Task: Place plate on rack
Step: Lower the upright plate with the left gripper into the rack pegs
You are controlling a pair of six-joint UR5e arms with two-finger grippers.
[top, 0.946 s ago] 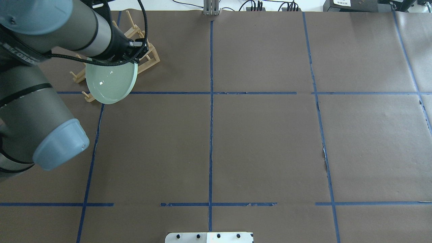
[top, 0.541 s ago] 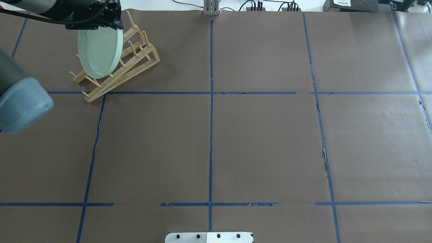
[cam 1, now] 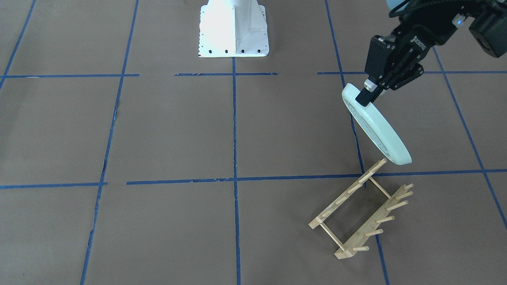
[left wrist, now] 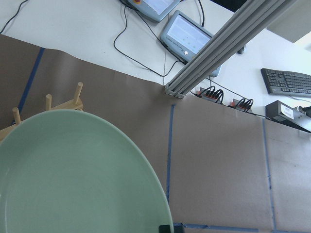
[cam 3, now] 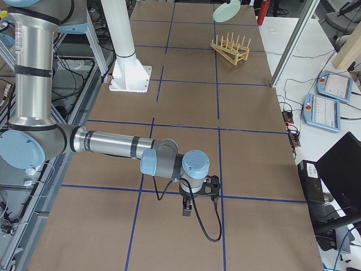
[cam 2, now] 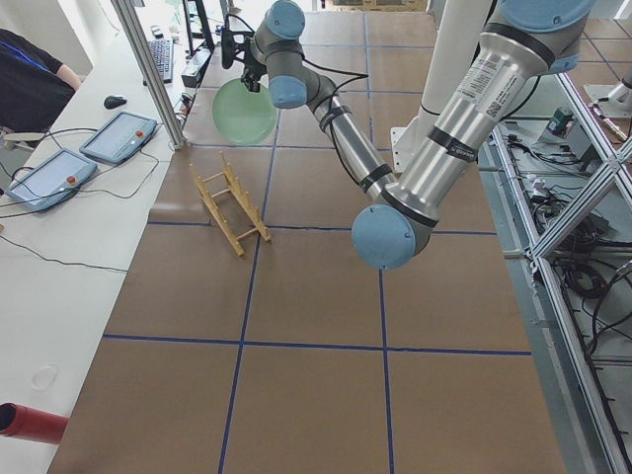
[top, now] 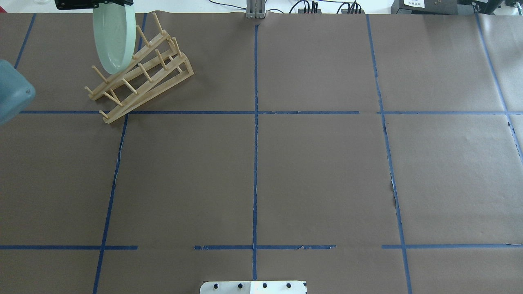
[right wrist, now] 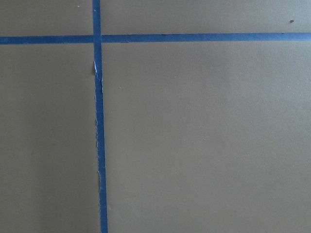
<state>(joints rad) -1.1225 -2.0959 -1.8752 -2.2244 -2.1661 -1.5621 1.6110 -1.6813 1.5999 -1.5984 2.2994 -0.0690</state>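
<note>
The pale mint-green plate [cam 1: 376,126] hangs on edge, tilted, in the air. My left gripper [cam 1: 363,96] is shut on its upper rim. The plate also shows in the overhead view [top: 113,38], the exterior left view [cam 2: 245,112] and the left wrist view [left wrist: 73,174]. The light wooden rack [cam 1: 358,238] stands on the table, with the plate's low edge above its end nearest my left side and not touching it. The rack also shows in the overhead view [top: 163,79] and the exterior left view [cam 2: 232,212]. My right gripper [cam 3: 189,206] hangs low over bare brown paper far from the rack; I cannot tell whether it is open.
Blue tape lines divide the brown paper on the table. The white robot base [cam 1: 233,27] stands at mid-table on my side. Beyond the rack are an aluminium post [cam 2: 148,69], two tablets [cam 2: 49,173] and cables on a white bench. A red cylinder [cam 2: 30,423] lies there too.
My left arm has carried the plate from over the rack's near side up and toward the far edge. The plate has turned somewhat, staying tilted on edge.
</note>
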